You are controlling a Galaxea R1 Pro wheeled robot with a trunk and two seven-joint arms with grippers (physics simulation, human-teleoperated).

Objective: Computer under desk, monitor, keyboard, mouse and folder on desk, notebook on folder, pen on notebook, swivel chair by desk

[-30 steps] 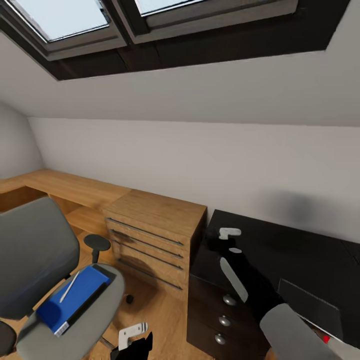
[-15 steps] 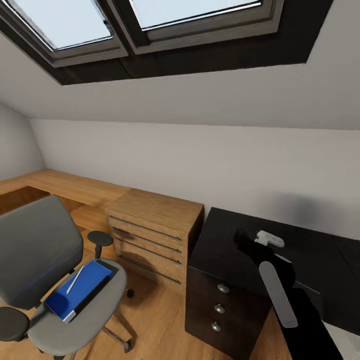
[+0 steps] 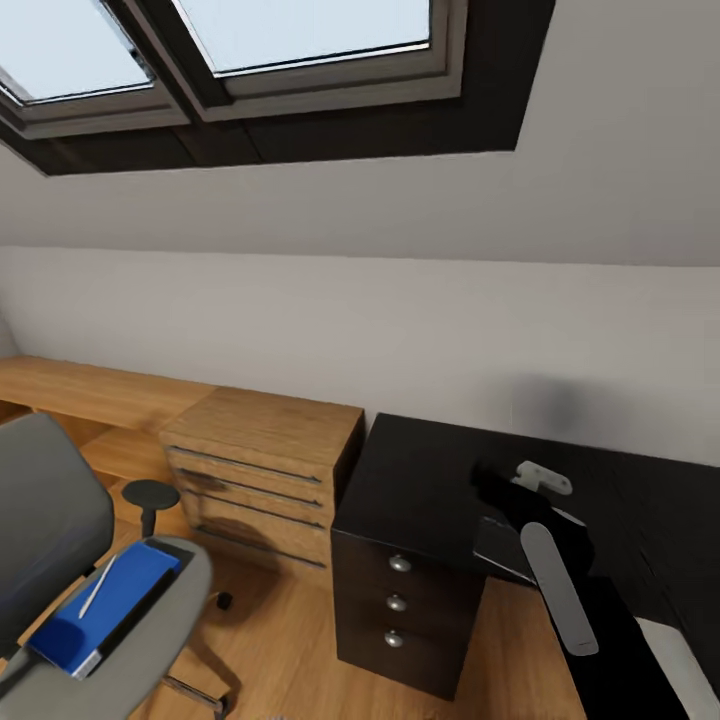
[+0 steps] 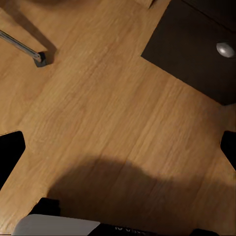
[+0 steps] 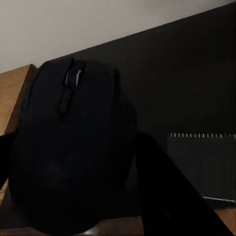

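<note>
Overhead, the right pincer (image 3: 497,492) hovers above the black surface (image 3: 430,480), clenched around the dark mouse (image 5: 73,147), with the notebook (image 5: 201,164) lying near it. Meanwhile the blue folder (image 3: 100,610) and the white pen (image 3: 97,587) on top rest on the swivel chair (image 3: 60,560). Below, the left pincer (image 4: 118,147) hangs released over the wooden floor (image 4: 108,98).

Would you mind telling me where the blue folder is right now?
In the head view the folder lies at lower left on the seat of the swivel chair, with the white pen on top, left of the light-wood drawer unit.
</note>
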